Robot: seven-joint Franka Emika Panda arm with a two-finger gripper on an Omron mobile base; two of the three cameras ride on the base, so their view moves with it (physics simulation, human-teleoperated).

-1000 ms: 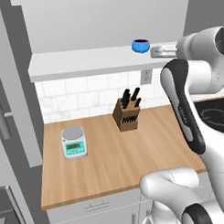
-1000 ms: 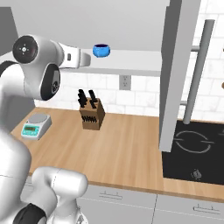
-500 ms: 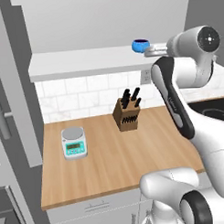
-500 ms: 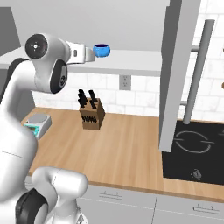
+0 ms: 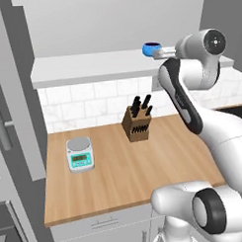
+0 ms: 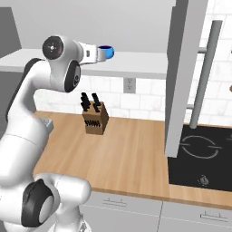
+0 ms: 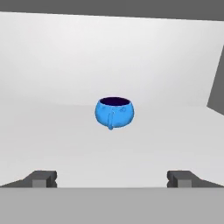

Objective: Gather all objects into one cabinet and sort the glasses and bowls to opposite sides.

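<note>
With the pincer point(image 7: 112, 178) held wide open before the blue bowl point(image 7: 114, 112) on the shelf point(image 7: 52, 144), the bowl could be knocked backwards if misaligned.

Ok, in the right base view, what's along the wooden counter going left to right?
Wooden knife block with black handles → tall grey cabinet door panel → long metal bar handle → black cooktop.

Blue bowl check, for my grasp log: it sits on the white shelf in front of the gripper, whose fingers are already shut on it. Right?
Not quite. The blue bowl does sit on the white shelf, but the hand view shows the gripper open, its fingertips spread wide and short of the bowl.
</note>
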